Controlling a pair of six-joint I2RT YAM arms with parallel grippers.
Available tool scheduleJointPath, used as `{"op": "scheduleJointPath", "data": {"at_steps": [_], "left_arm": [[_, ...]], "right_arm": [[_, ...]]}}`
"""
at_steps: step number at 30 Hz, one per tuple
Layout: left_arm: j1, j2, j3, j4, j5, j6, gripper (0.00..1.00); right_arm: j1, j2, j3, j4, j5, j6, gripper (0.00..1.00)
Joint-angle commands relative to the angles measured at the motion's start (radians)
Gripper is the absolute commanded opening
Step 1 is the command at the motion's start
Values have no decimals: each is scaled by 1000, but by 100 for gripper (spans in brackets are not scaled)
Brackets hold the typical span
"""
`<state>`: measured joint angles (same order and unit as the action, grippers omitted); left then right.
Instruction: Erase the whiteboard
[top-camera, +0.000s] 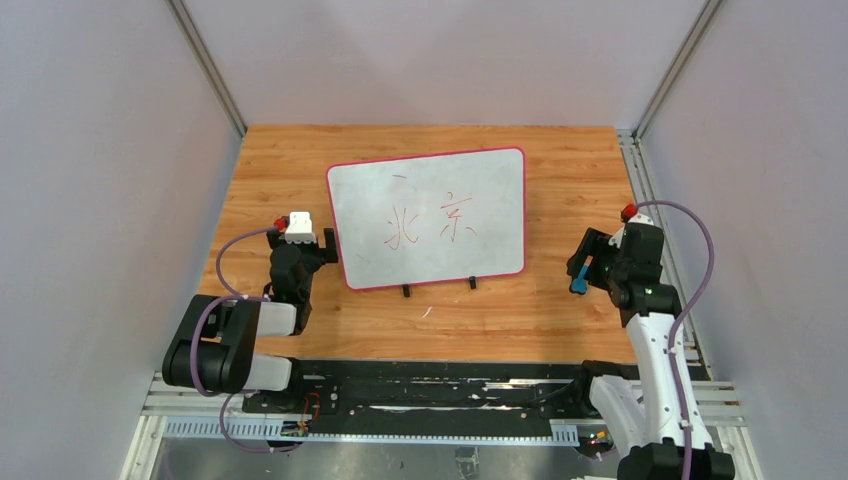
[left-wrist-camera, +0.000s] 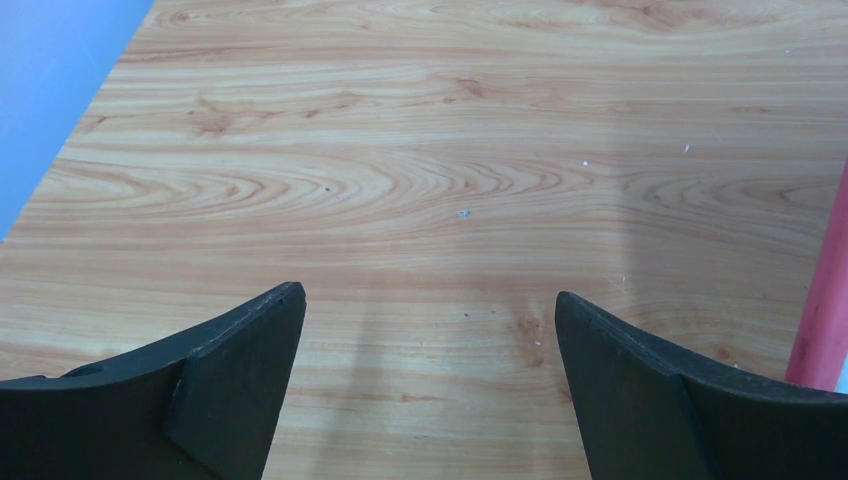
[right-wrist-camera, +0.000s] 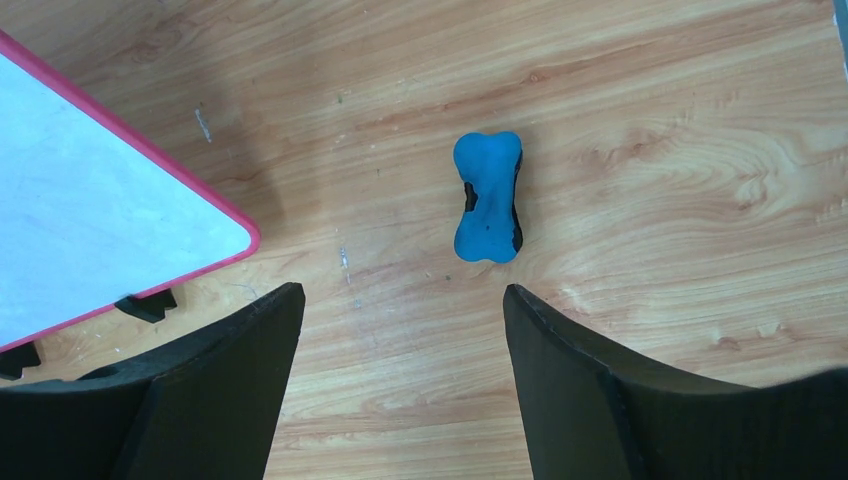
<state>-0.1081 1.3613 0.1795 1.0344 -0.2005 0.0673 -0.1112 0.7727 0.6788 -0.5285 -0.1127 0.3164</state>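
The whiteboard (top-camera: 430, 190) lies flat mid-table, grey-white with a pink-red rim, two black feet (top-camera: 406, 291) on its near edge and red handwritten marks (top-camera: 430, 222). My left gripper (top-camera: 303, 240) is open and empty beside the board's left edge; the rim (left-wrist-camera: 825, 300) shows at the right of the left wrist view, past my gripper (left-wrist-camera: 430, 300). My right gripper (top-camera: 588, 265) is open and empty to the right of the board, over a blue bone-shaped eraser (top-camera: 578, 286). In the right wrist view the eraser (right-wrist-camera: 488, 197) lies just beyond my gripper (right-wrist-camera: 403, 295), and the board corner (right-wrist-camera: 90, 190) is at left.
The wooden table (top-camera: 540, 320) is enclosed by grey walls on the left, back and right. A black rail (top-camera: 430, 385) runs along the near edge between the arm bases. Small white specks (top-camera: 427, 312) lie on the wood near the board's feet.
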Motion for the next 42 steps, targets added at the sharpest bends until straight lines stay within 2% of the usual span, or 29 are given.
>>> {"op": "scheduleJointPath", "data": {"at_steps": [1, 17, 30, 38, 42], "left_arm": [[-1, -1, 10, 39, -8, 6, 100], [-1, -1, 10, 39, -8, 6, 100], [-1, -1, 10, 39, -8, 5, 99], [-1, -1, 11, 39, -8, 6, 100], [-1, -1, 11, 39, -8, 6, 100]], "right_arm": [[15, 30, 4, -1, -2, -7, 75], [16, 31, 4, 2, 22, -2, 73], [16, 430, 112, -48, 25, -22, 71], [15, 460, 101, -4, 87, -7, 71], [12, 525, 123, -27, 134, -10, 71]]}}
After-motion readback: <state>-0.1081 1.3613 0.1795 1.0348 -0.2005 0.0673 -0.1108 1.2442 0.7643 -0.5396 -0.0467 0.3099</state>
